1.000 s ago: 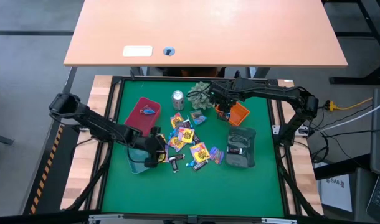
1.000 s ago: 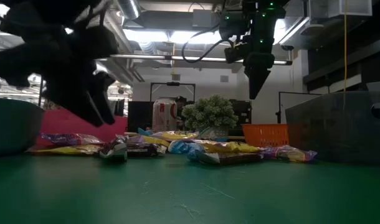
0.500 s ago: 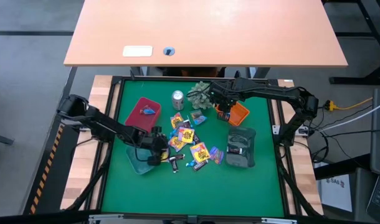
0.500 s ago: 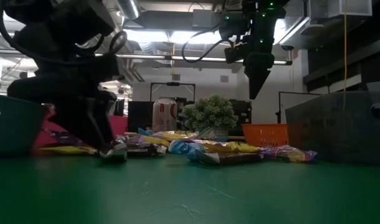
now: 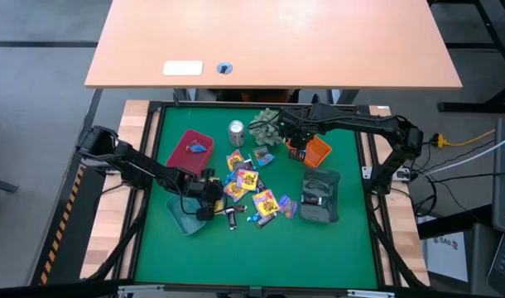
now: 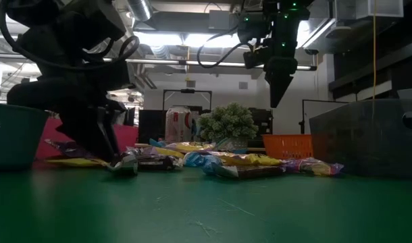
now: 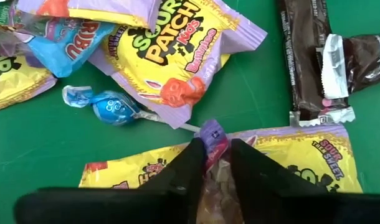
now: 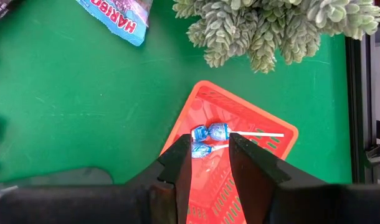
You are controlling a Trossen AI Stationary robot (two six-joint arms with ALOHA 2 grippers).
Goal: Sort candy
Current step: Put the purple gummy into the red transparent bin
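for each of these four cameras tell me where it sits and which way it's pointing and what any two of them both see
High view: above the table, looking straight down; both arms show, left gripper at the candy pile.
Low view: at tabletop height, looking level across; both arms hang in from above.
Left wrist view: on the left wrist, looking down at a purple-topped wrapper between its fingers.
Right wrist view: on the right wrist, looking down at the orange tray.
Shared: right wrist and low views both show the spiky plant.

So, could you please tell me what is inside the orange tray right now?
The orange tray holds two blue-wrapped lollipops. The right end effector hangs above, its fingers covering part of the floor.
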